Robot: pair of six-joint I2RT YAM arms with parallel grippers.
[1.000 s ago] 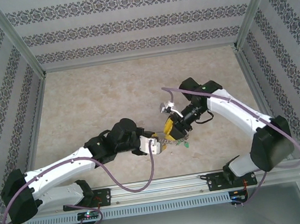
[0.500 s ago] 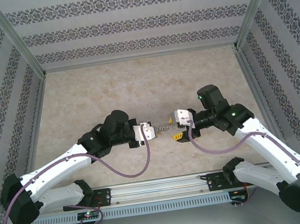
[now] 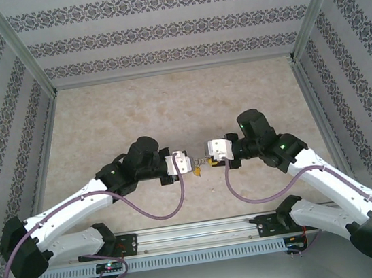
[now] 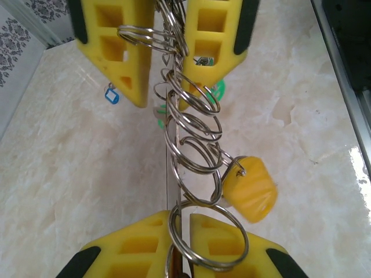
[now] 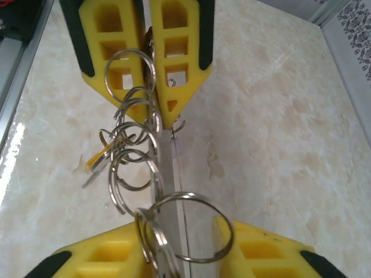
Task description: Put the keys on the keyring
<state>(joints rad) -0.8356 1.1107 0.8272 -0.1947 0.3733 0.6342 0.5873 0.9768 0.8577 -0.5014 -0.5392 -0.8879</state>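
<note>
Threading step, mid-way. The keyring (image 4: 168,191) hung above the tabletop (image 3: 114,114), stretched between both arms. The keys (image 4: 250,188) dangled by small split rings strung along its wire.

- Left gripper (image 4: 179,231): jaws pinched the wire.
- Right gripper (image 5: 177,231): jaws slightly apart around wire and rings; couldn't tell if gripping.

Next move probably slides the rings along the wire, which calls for a steady, aligned hold.

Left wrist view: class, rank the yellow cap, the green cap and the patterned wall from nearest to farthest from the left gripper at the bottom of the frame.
1. yellow cap: hangs right of the keyring, just past the left gripper.
2. green cap: farther up the frame, also right of the keyring.
3. wall: top left corner, beyond the table edge.
</note>
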